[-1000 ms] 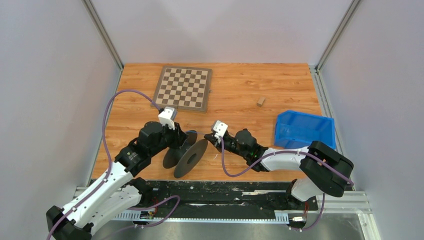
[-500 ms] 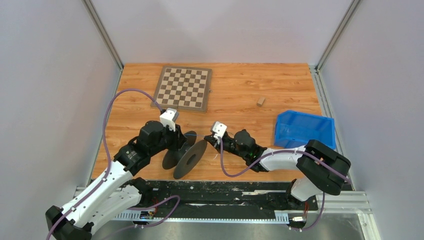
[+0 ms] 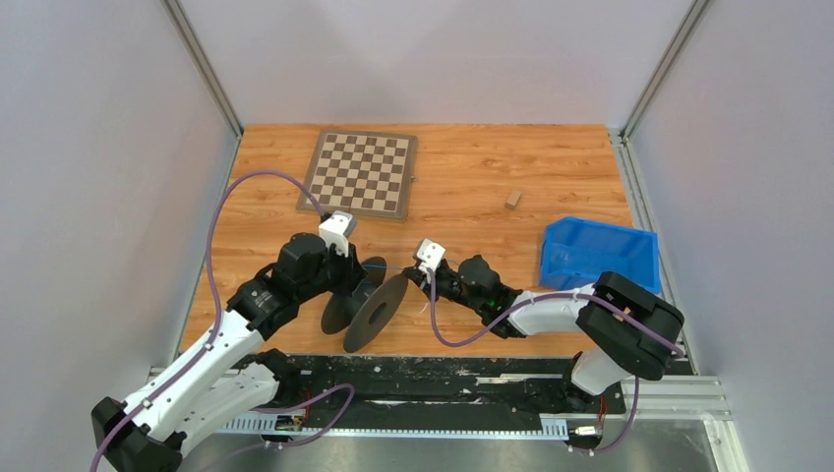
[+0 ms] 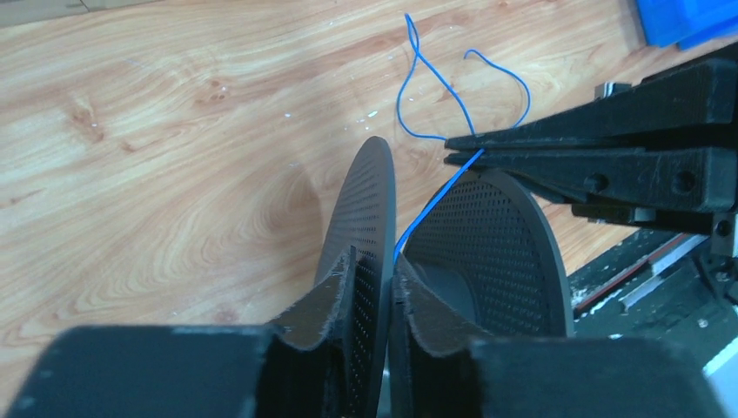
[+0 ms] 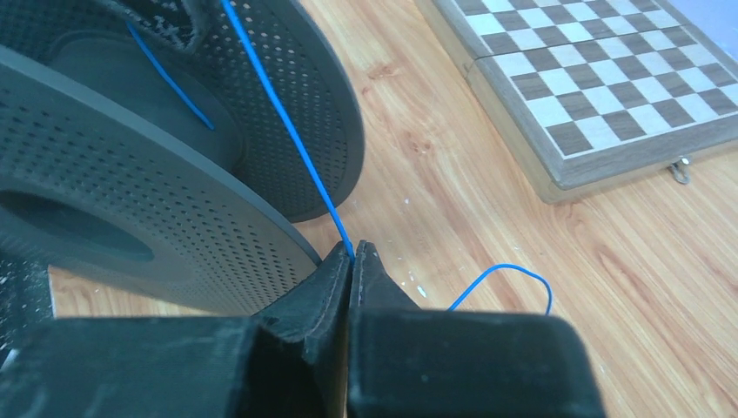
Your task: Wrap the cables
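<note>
The cable is a very thin blue wire [image 4: 432,207]. It runs from the hub of a black perforated spool [image 3: 369,305] to my right gripper, with loose loops trailing on the wood beyond. My left gripper [image 4: 376,266] is shut on the edge of one spool flange [image 4: 361,209] and holds the spool upright on the table. My right gripper [image 5: 352,248] is shut on the blue cable [image 5: 287,125], right beside the spool's rim, with the wire taut between its fingertips and the hub. In the top view the two grippers [image 3: 356,278] [image 3: 413,275] flank the spool.
A folded chessboard [image 3: 359,174] lies at the back left. A small wooden block [image 3: 512,200] lies at the back right. A blue bin [image 3: 598,254] stands at the right edge. A black rail [image 3: 423,379] runs along the near edge.
My right gripper has shifted slightly down. My left wrist has shifted slightly right. The spool stays in place.
</note>
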